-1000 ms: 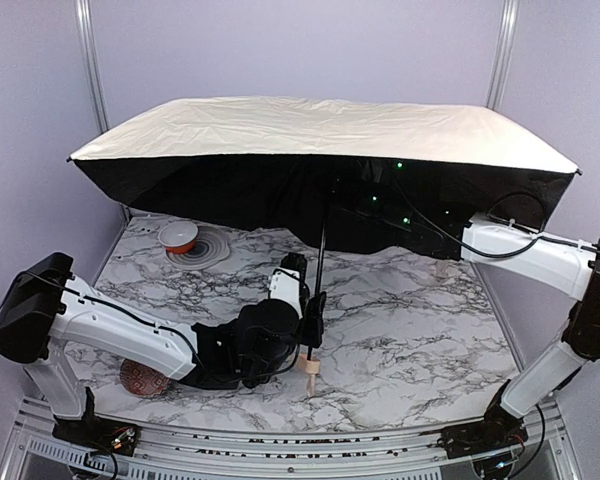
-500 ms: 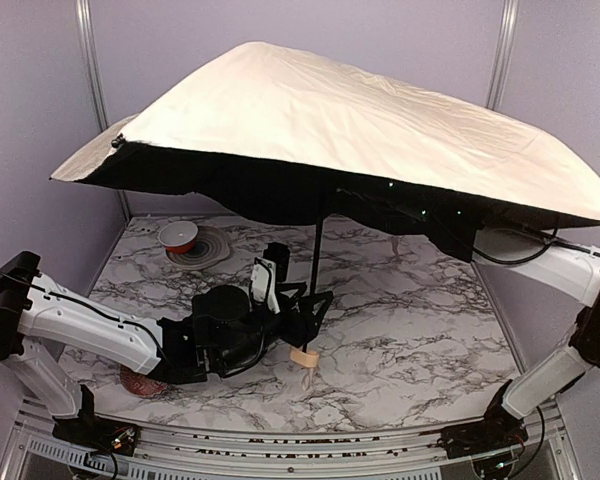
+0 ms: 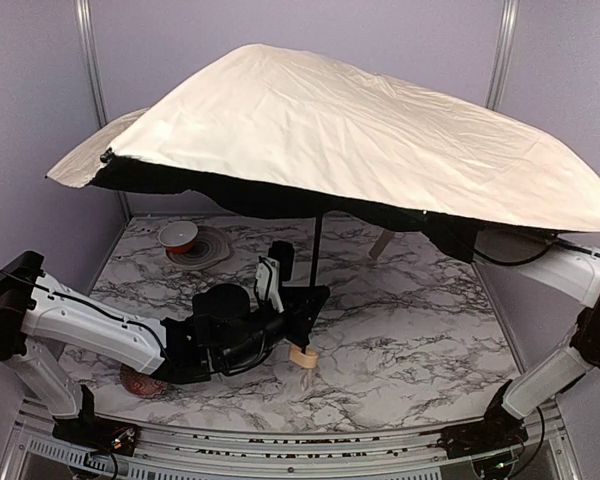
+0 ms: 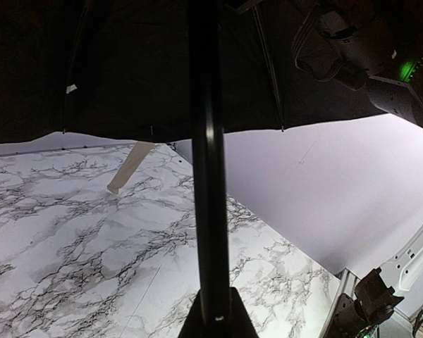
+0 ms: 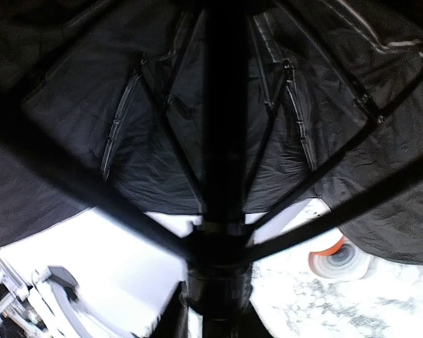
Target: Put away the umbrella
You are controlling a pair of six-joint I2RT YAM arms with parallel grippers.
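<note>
The umbrella stands open over the table, its cream canopy (image 3: 360, 130) tilted and peaked toward the back left. Its thin black shaft (image 3: 317, 250) runs down to the pale tan handle (image 3: 302, 357), near the table's front middle. My left gripper (image 3: 310, 298) is shut on the shaft low down, just above the handle; in the left wrist view the shaft (image 4: 208, 176) rises from between the jaws of that gripper (image 4: 215, 317). My right arm (image 3: 535, 255) reaches under the canopy, its gripper hidden from above. In the right wrist view the right gripper (image 5: 215, 303) clasps the runner (image 5: 215, 267) below the ribs.
A red patterned dish (image 3: 140, 380) lies under my left arm at the front left. An orange-and-white bowl (image 3: 178, 235) sits on a ringed mat at the back left. A pale tan strip (image 3: 380, 243) hangs from under the canopy. Frame posts stand at both back corners.
The canopy went from flat and level to a tilted peak. My left gripper rose a little and shut on the shaft. The right arm stayed under the canopy.
</note>
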